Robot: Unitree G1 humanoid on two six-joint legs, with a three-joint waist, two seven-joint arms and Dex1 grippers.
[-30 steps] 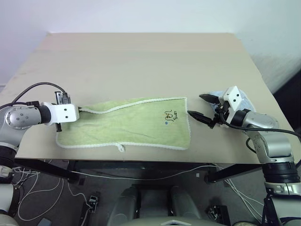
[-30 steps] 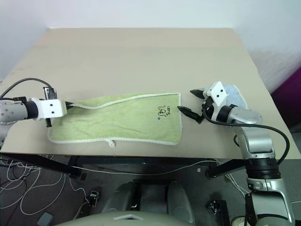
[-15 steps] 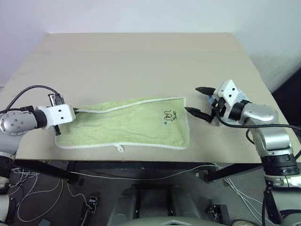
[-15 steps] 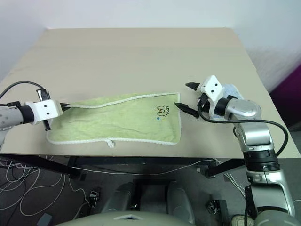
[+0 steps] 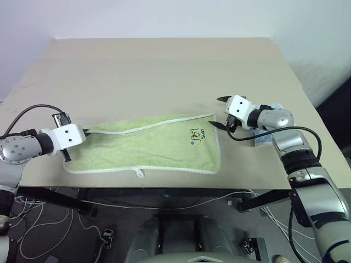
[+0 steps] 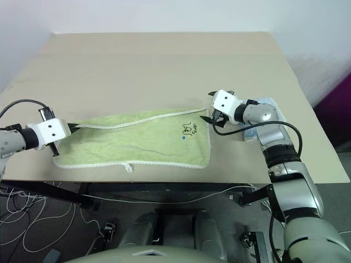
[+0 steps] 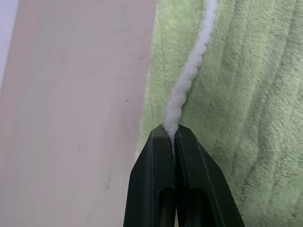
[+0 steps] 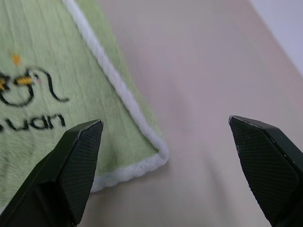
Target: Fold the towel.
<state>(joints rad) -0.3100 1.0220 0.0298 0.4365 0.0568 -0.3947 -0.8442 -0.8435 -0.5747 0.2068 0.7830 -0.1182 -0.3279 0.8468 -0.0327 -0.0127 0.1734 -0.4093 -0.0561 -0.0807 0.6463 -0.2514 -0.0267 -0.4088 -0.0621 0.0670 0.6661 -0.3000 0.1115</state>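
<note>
Left gripper [image 7: 174, 137] pinches the white edging at the green towel's [image 5: 148, 145] far left corner. Right gripper [image 5: 219, 112] hovers wide open at its far right corner.

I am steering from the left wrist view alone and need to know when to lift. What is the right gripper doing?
Observer: The right gripper is open at the towel's far right corner, not closed on it.
Operator: Is my left grip on a corner too?
Observer: Yes, the left gripper pinches the white edging at the far left corner.
Operator: Anything else on the table?
Observer: A light blue cloth lies under the right arm, apart from the towel.
</note>
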